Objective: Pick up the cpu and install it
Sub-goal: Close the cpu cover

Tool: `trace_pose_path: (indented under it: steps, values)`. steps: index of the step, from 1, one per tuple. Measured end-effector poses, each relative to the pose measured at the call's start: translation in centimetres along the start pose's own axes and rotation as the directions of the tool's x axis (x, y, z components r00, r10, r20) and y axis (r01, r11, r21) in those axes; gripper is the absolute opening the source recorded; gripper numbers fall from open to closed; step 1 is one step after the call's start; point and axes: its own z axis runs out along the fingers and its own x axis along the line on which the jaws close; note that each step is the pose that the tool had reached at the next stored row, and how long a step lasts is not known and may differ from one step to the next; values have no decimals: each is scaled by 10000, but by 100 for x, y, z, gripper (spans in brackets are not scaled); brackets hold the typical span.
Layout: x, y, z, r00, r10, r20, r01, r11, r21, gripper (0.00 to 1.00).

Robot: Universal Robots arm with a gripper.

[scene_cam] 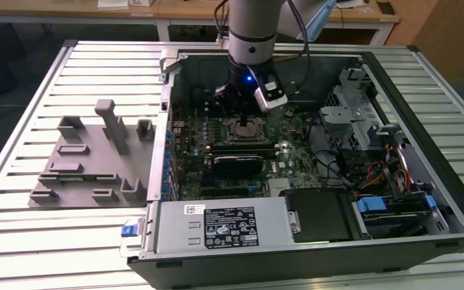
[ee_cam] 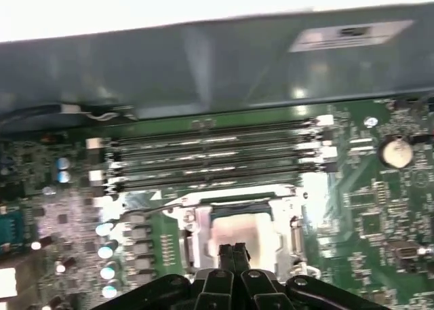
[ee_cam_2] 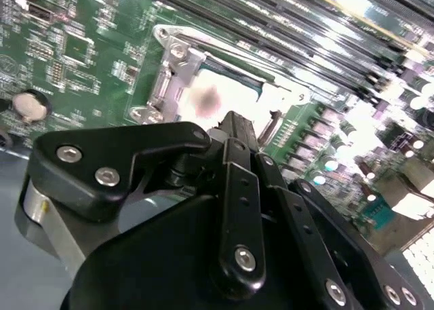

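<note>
The cpu (ee_cam: pixel 247 228) lies flat in the motherboard socket (ee_cam: pixel 291 239), its silvery top (ee_cam_2: pixel 210 96) showing inside the metal socket frame (ee_cam_2: pixel 169 66). My gripper (ee_cam: pixel 234 250) hangs right over the cpu with its two black fingers pressed together and nothing visible between them. In the second wrist view the fingertips (ee_cam_2: pixel 234 123) stand just above the chip's edge. In the exterior view the gripper (scene_cam: pixel 244 113) reaches down into the open computer case above the socket (scene_cam: pixel 246 128).
Empty memory slots (ee_cam: pixel 210 154) run beside the socket. A grey holder tray (scene_cam: pixel 95 157) sits on the slatted table at the exterior view's left. The case (scene_cam: pixel 167 90) holds a power supply (scene_cam: pixel 215 226), drive bays (scene_cam: pixel 353 115) and cables (scene_cam: pixel 377 175).
</note>
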Motion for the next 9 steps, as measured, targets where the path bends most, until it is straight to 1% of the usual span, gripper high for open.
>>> trace_pose_path:
  steps: [2,4,7,9]
  values:
    - [-32,3,1,10000,-1,-5,1,10000,0,11]
    - [-34,4,-9,10000,0,-7,0,10000,2,11]
    - [-35,6,-62,10000,1,-6,-1,10000,0,11]
    - [-36,6,-68,10000,0,-5,0,10000,-1,11]
